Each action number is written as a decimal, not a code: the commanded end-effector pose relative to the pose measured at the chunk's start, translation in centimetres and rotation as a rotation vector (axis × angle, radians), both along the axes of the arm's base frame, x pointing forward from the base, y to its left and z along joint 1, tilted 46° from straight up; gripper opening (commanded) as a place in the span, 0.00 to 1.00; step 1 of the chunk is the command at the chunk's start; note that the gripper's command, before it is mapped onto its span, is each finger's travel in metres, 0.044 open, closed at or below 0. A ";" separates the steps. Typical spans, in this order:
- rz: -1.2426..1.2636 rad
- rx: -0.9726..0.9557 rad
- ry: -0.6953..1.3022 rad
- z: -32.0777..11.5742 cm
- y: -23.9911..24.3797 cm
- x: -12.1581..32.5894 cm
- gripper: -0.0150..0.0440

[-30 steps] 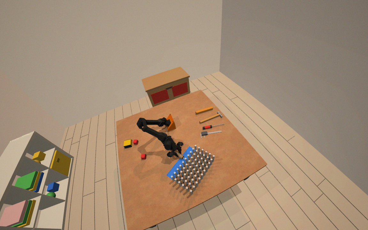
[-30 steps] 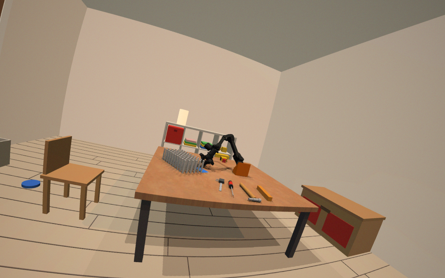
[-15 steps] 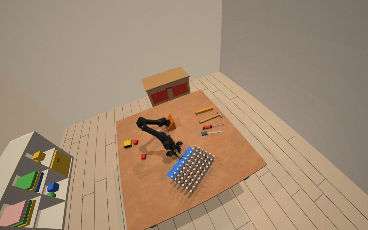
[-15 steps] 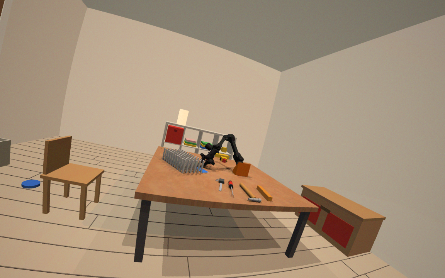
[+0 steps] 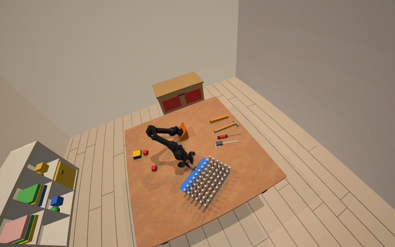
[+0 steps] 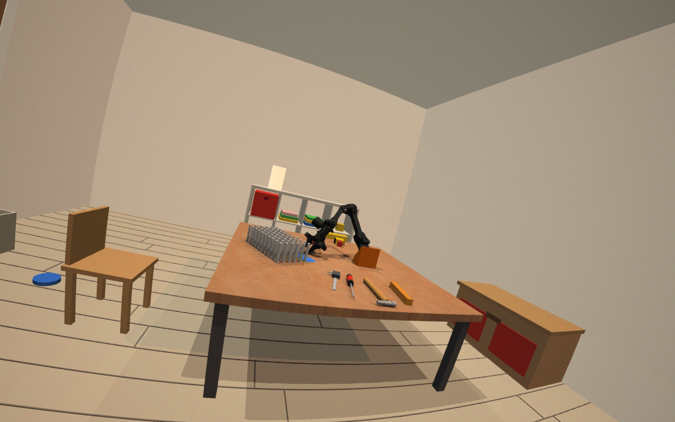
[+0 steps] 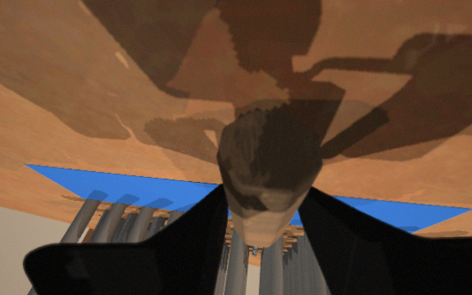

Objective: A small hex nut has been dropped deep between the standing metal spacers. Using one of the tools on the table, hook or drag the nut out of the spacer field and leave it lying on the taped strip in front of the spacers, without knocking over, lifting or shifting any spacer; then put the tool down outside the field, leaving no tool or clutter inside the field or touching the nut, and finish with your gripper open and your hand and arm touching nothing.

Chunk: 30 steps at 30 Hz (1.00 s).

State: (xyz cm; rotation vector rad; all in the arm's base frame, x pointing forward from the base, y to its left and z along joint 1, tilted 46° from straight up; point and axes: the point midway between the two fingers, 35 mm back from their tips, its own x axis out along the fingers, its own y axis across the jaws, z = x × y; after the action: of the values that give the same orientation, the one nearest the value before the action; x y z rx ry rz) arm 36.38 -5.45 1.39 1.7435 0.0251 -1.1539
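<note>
Claw (image 5: 189, 162) (image 7: 260, 189) is blocked ahead by the spacers (image 5: 206, 181) (image 6: 277, 244) (image 7: 138, 225), densely packed and upright; only narrow lanes are left between rows. Blue strip (image 5: 189, 178) (image 6: 307, 258) (image 7: 138, 184) is left low and flat in front, passable. On the tabletop (image 5: 162, 199) (image 6: 256, 278) (image 7: 35, 123), wide room is left between spacers and calipers (image 5: 223, 143) (image 6: 335, 278). Opposite side is obstructed by a lone red cube (image 5: 153, 167), well apart.

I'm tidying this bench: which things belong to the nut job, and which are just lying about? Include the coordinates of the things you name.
In the job:
- gripper (image 5: 189, 162) (image 7: 260, 189)
- wooden-handled tool it holds (image 5: 192, 166) (image 7: 269, 164)
- spacers (image 5: 212, 184) (image 6: 278, 251) (image 7: 236, 262)
- blue strip (image 5: 188, 180) (image 6: 307, 258) (image 7: 138, 186)

Just lying about:
- two red cubes (image 5: 153, 167) (image 5: 145, 152)
- yellow block (image 5: 137, 153)
</note>
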 end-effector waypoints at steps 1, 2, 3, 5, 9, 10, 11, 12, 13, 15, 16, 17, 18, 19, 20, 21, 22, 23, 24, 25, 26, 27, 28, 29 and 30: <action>0.007 0.004 0.004 0.0 0.0 -0.3 0.25; 0.007 0.004 0.004 0.0 0.0 -0.3 0.25; 0.007 0.004 0.004 0.1 0.0 -0.4 0.25; 0.007 0.004 0.004 0.1 -0.1 -0.5 0.25; 0.008 0.004 0.004 0.2 -0.2 -0.7 0.25; 0.008 0.004 0.004 0.2 -0.2 -0.7 0.25; 0.008 0.004 0.004 0.2 -0.2 -0.8 0.25; 0.008 0.004 0.004 0.2 -0.2 -0.8 0.25; 0.008 0.004 0.004 0.3 -0.3 -0.9 0.25; 0.008 0.004 0.004 0.3 -0.3 -1.0 0.25; 0.008 0.004 0.004 0.3 -0.3 -1.0 0.25; 0.008 0.004 0.004 0.3 -0.3 -1.1 0.25; 0.008 0.004 0.004 0.4 -0.4 -1.1 0.25; 0.008 0.004 0.004 0.4 -0.4 -1.2 0.25; 0.008 0.004 0.004 0.4 -0.4 -1.2 0.25; 0.008 0.004 0.004 0.4 -0.4 -1.3 0.25; 0.008 0.004 0.004 0.4 -0.4 -1.3 0.25; 0.008 0.004 0.004 0.5 -0.5 -1.4 0.25; 0.008 0.003 0.004 0.5 -0.5 -1.4 0.25; 0.008 0.003 0.005 0.5 -0.5 -1.5 0.25; 0.008 0.003 0.005 0.5 -0.5 -1.5 0.25; 0.008 0.003 0.005 0.5 -0.5 -1.6 0.25; 0.008 0.003 0.005 0.6 -0.6 -1.6 0.25; 0.008 0.003 0.005 0.6 -0.6 -1.7 0.25; 0.008 0.003 0.005 0.6 -0.6 -1.7 0.25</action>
State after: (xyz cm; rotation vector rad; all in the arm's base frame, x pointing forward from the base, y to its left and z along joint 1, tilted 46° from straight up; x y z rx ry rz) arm 34.85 -6.08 1.99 1.7419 0.0258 -1.1544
